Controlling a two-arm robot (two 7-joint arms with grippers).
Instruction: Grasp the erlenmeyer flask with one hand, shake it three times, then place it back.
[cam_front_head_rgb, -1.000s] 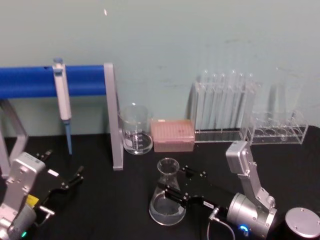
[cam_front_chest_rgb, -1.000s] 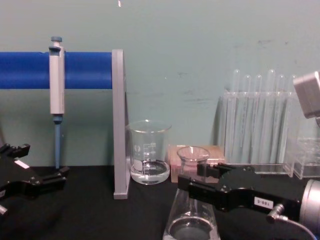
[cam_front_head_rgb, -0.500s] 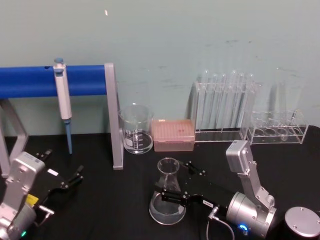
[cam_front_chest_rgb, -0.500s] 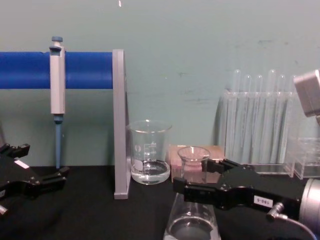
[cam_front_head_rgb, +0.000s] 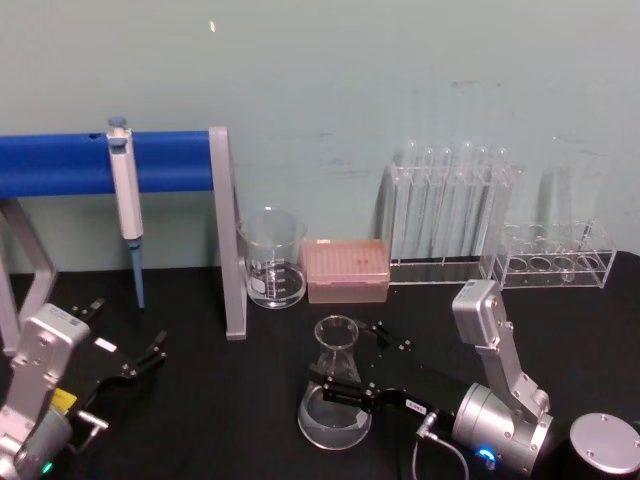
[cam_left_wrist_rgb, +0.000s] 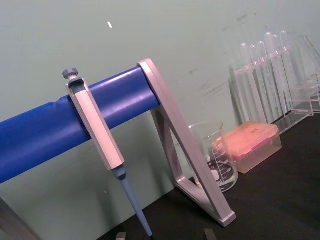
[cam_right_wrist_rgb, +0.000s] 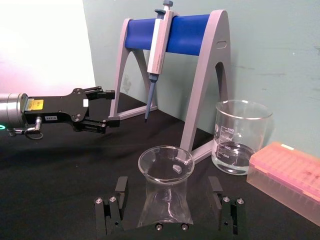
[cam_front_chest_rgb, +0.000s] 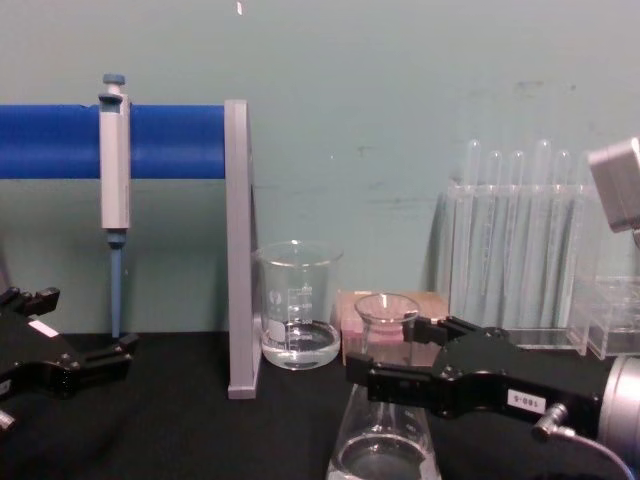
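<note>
Fingers flank clear conical erlenmeyer flask.

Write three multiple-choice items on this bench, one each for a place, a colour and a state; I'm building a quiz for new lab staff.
1. Where is the pipette?
A. hanging on the blue bar
B. lying flat on the table
C. standing in a tube rack

2. What colour is the tip box beside the beaker?
A. green
B. pink
C. blue

3. How does the right tool stand to the erlenmeyer flask?
A. shut, well away from it
B. open, one finger on either side of its neck
C. shut on the beaker

Key: 1 A, its body hooks over the bar; 2 B, the box is plainly pink; 3 B, the right wrist view shows gaps between both fingers and the neck.
</note>
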